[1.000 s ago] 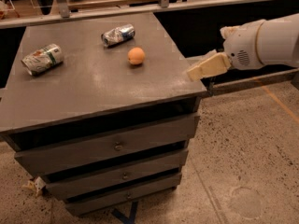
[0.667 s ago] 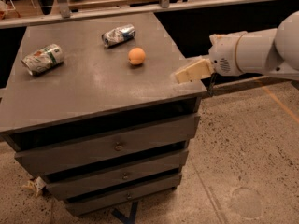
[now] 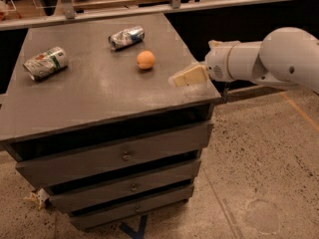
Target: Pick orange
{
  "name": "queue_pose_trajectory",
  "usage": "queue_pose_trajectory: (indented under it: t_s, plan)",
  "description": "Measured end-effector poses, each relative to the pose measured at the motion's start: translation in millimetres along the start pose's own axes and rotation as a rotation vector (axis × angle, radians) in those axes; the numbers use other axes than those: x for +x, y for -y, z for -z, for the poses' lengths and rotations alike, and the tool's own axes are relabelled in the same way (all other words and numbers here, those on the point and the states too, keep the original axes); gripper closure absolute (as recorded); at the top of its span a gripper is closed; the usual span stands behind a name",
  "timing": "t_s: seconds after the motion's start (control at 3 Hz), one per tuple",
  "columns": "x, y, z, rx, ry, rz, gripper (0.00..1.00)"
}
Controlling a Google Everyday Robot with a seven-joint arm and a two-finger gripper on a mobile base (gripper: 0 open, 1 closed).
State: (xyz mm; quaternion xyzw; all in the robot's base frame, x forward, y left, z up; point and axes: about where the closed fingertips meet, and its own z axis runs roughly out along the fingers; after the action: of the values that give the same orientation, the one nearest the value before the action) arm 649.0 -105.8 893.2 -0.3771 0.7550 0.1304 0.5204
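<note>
Here, the approach step: the orange is not yet grasped.
The grey drawer cabinet (image 3: pixel 99 98) fills the left of the view. The white arm (image 3: pixel 279 59) reaches in roughly level from the right, its gripper (image 3: pixel 187 76) over the top's right edge, holding nothing; how wide it is set cannot be told. A crushed white-green can (image 3: pixel 46 62) lies far left, a crushed silver-blue can (image 3: pixel 126 37) near the back. The orange (image 3: pixel 145 59) sits just in front of the latter, left of the gripper. The next move likely calls for advancing leftward and closing around the fruit.

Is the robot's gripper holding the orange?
No, the orange lies by itself on the cabinet top, and the gripper is at the top's right edge, apart from it.
</note>
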Motion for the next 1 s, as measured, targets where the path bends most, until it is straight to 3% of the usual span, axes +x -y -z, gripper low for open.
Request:
queue_pose_trajectory:
  t_s: [1.0]
  plan:
    - [-11.8, -5.9, -67.1, -0.102, 0.060, -0.014, 0.00]
